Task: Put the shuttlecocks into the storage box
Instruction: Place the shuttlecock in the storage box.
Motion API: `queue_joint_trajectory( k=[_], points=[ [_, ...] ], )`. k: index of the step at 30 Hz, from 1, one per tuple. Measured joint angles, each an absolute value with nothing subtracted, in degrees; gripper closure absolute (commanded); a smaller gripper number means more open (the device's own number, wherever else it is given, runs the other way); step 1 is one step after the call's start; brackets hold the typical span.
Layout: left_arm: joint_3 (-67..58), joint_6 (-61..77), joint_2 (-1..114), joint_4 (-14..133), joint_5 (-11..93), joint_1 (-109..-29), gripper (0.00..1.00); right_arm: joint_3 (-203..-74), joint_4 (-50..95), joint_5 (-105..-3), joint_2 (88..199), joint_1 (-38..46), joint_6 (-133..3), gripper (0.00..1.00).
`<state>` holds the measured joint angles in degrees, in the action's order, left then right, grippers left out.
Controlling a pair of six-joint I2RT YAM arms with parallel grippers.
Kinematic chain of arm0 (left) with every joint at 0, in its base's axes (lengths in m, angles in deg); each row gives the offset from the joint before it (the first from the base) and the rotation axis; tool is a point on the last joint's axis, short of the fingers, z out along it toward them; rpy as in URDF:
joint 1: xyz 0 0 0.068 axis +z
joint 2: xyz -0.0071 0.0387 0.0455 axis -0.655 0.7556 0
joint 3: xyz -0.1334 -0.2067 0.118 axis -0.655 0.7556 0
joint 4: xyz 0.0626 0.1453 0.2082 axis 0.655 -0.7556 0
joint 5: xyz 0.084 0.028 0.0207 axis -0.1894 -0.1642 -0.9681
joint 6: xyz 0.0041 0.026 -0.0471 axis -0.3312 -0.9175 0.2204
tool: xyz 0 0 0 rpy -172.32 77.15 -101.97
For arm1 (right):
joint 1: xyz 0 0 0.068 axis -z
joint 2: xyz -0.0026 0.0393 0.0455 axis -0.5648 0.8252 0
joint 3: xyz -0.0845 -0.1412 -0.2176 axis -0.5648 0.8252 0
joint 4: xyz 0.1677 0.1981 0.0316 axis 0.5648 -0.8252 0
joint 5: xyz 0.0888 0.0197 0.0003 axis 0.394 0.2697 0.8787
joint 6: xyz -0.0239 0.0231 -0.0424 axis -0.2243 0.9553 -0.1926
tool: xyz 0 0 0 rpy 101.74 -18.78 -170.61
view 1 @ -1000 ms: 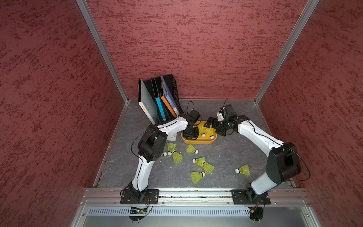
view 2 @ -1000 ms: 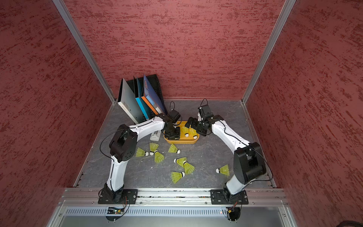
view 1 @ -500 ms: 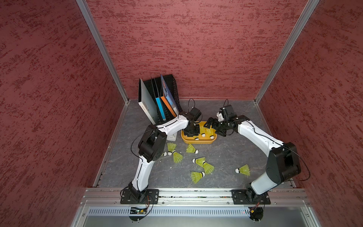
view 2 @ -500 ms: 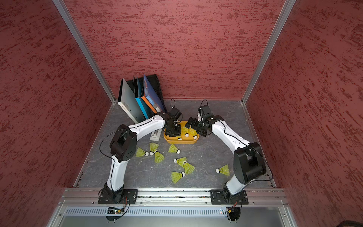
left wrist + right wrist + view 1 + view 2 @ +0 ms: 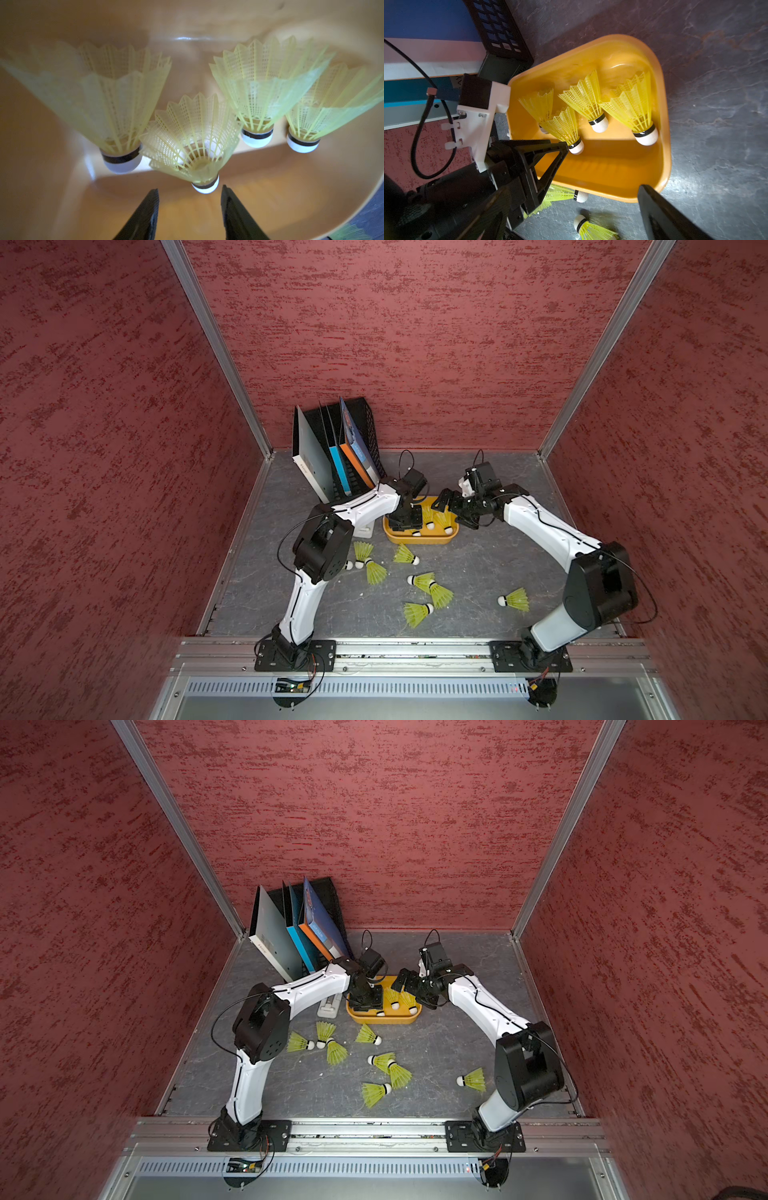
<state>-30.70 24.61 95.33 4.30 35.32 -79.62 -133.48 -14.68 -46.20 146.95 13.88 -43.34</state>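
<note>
The shallow orange-yellow plastic storage box (image 5: 419,540) sat toward the back edge of the grey stone-patterned surface (image 5: 478,564), just beside the black mesh file rack (image 5: 368,418) in the back left corner, where both arms could reach it. Four neon yellow-green plastic shuttlecocks (image 5: 631,104) lay tilted inside. Their white tips were down on the box floor and their skirts pointed toward its back wall, probably because the rounded tips are the heavier end. The left gripper (image 5: 189,194) reached down into the box with its black fingers (image 5: 145,214) spread. The tip of the nearest shuttlecock (image 5: 193,141) was just ahead of them and pinched by neither, so I judged this the letting-go step. The right gripper (image 5: 455,512) hovered at the box's right end, spread wide and empty, likely keeping clear of its partner. Eight more shuttlecocks (image 5: 374,1093) lay scattered over the middle and front of the surface, one (image 5: 473,1079) off toward the right edge, so most of the task remained.
</note>
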Motion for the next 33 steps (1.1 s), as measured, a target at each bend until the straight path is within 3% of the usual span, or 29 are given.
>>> queue_joint_trajectory(
  k=[7, 11, 21, 33],
  points=[
    [-28.8, 24.6, 92.3, 4.3, 34.2, -80.3, 0.17, -133.5, -14.7, -46.2, 145.8, 13.9, -43.5, 0.02],
    [-27.1, 24.8, 88.7, 4.7, 33.9, -80.4, 0.09, -133.3, -14.9, -46.3, 144.6, 13.9, -43.8, 0.02],
    [-24.3, 24.8, 81.8, 6.0, 33.2, -80.4, 0.00, -131.3, -17.1, -46.4, 139.8, 13.9, -44.0, 0.01],
    [-15.1, 25.9, 69.9, 9.2, 33.4, -80.2, 0.00, -129.4, -21.9, -48.1, 133.1, 11.7, -44.1, 0.02]
  ],
)
